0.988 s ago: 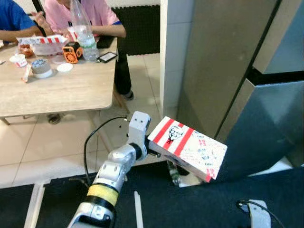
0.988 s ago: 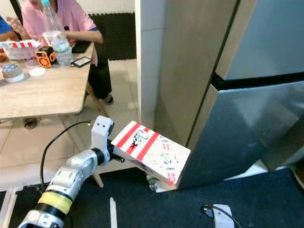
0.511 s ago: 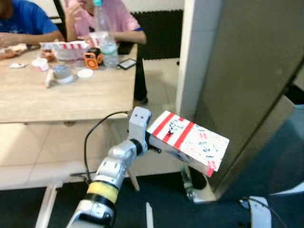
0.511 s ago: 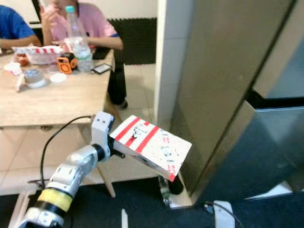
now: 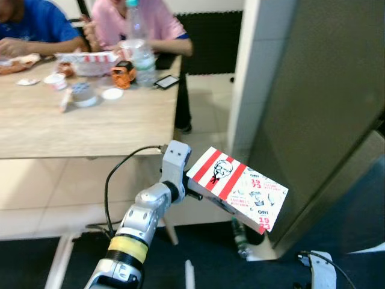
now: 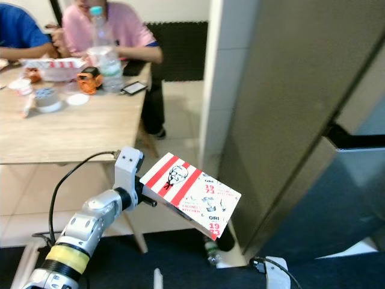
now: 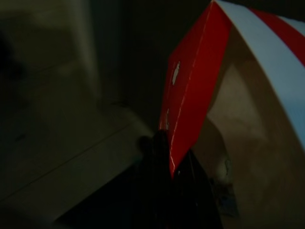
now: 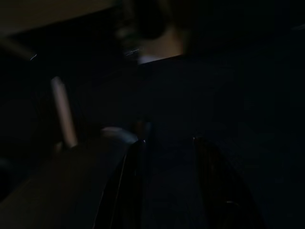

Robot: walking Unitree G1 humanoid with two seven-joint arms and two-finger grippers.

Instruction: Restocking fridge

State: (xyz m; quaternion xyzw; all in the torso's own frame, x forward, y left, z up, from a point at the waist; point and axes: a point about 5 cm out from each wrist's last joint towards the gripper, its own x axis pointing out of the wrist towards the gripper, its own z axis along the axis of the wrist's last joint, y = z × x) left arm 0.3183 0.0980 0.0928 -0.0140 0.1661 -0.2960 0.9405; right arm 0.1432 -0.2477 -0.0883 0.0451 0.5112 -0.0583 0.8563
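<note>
Left gripper clamped on near edge of red-and-white striped cardboard food box, box held out flat, tilted, far end dipping toward 4 o'clock. Tall grey steel fridge just beyond box at 2 o'clock, doors closed. Light wooden dining table at 10 o'clock, people seated behind it. Right gripper moves in shade, fingers slightly apart, holding nothing. Judgement: box picked up, brought near fridge; opening door and shelving box remain.
</note>
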